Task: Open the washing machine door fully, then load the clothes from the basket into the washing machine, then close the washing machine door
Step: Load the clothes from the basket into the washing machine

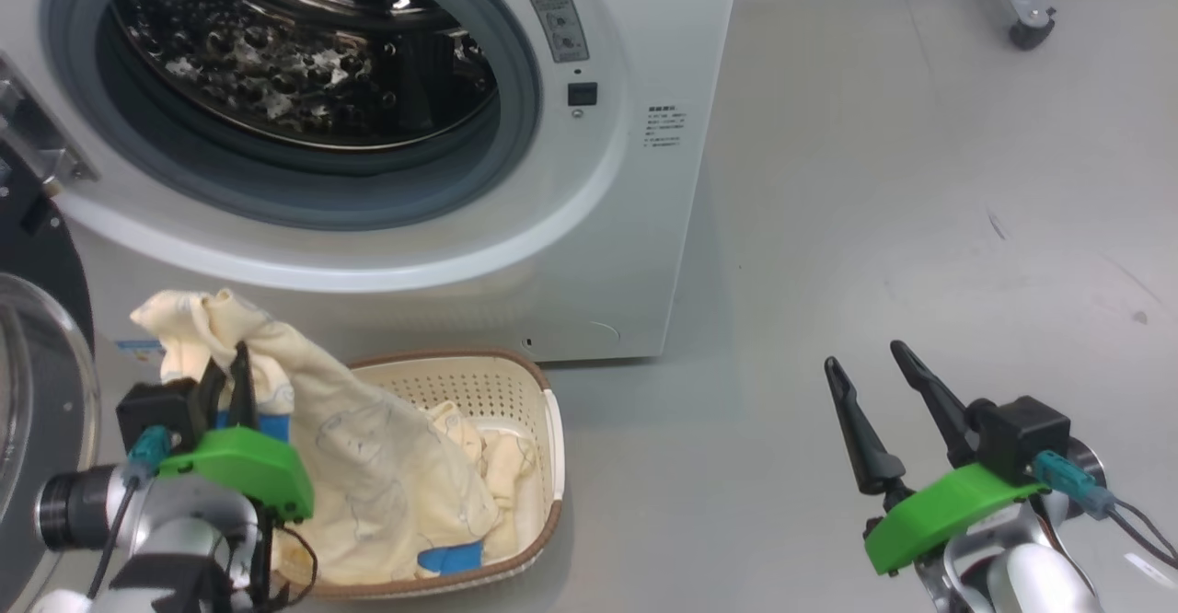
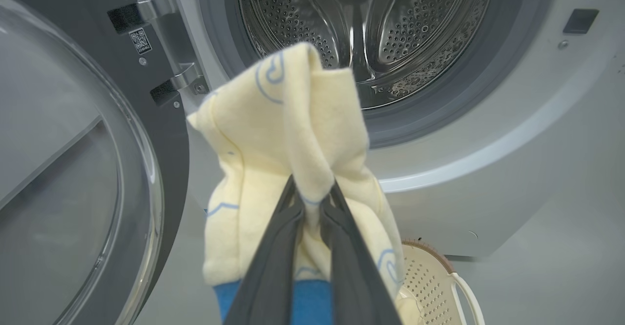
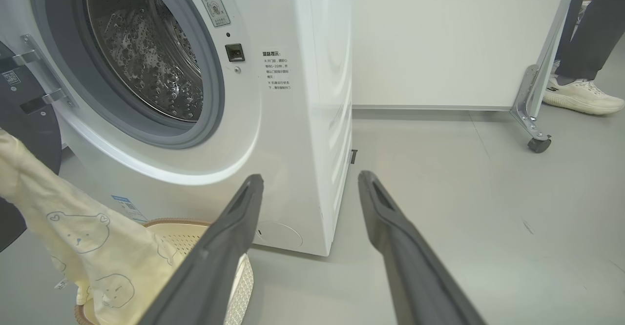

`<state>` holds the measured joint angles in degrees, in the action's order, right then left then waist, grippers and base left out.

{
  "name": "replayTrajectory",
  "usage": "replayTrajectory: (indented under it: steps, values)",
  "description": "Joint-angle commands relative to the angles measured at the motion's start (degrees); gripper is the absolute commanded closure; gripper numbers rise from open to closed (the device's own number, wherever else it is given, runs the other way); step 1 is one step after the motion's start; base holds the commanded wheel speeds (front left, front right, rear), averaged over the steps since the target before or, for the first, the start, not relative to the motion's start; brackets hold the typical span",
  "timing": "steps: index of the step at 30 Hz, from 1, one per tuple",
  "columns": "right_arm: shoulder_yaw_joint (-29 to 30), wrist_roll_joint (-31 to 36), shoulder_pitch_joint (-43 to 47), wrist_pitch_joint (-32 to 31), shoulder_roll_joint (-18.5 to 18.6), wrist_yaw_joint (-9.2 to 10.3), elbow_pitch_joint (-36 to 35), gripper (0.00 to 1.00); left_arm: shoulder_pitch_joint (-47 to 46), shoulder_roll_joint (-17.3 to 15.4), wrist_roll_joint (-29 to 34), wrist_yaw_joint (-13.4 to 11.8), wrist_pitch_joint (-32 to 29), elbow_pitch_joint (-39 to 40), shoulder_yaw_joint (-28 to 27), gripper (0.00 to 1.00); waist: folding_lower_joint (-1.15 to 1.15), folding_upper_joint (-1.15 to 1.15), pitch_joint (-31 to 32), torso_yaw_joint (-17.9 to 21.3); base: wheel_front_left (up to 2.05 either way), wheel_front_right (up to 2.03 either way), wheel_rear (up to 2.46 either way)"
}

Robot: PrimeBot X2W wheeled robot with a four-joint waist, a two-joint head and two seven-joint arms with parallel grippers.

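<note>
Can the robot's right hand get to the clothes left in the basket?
Probably yes. The right hand is open and empty, with bare floor between it and the basket. That side's clothes lie uncovered, though the garment pinched in the left hand drapes over the other side.

Bright, even indoor light leaves only a soft shadow on the floor (image 1: 920, 226) beside the washing machine (image 1: 635, 254), the steel drum (image 1: 304, 70) glints, and both wrist views bow lines toward their edges.
</note>
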<state>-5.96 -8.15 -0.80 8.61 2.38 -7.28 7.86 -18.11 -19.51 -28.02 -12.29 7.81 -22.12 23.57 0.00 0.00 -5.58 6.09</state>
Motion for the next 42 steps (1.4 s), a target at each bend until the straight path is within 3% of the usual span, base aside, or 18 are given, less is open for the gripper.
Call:
replayTrajectory:
  steps: [1,15,29,36,42]
  values:
    - [-1.37,-0.16,-3.33,0.92,0.5,-0.21,-1.76,0.0,-5.59,-1.58,-0.33,0.81,0.8,-0.01,-3.05,1.0,0.0,0.0,-2.57,2.03,0.0,0.0,0.0]
    - [-3.17,-3.17,-8.72,4.31,0.5,-0.21,0.8,0.0,-23.53,-4.31,-1.17,6.49,-3.01,-11.71,-3.64,1.0,0.0,0.0,-13.43,8.83,0.0,0.0,0.0]
    - [-6.83,-7.48,-14.03,6.35,0.5,-0.21,2.36,0.0,-45.14,-11.25,-0.71,14.92,-11.4,-23.01,-2.77,1.0,0.0,0.0,-24.48,15.22,0.0,0.0,0.0]
    - [-8.18,-9.55,-15.31,6.38,0.5,-0.21,0.43,0.0,-54.25,-15.34,0.45,17.26,-14.14,-24.73,-1.97,1.0,0.0,0.0,-29.26,17.48,0.0,0.0,0.0]
    - [-9.35,-11.02,-16.12,6.38,0.5,-0.21,-0.59,0.0,-60.81,-18.29,1.74,17.82,-11.29,-25.38,-2.16,1.0,0.0,0.0,-32.85,19.18,0.0,0.0,0.0]
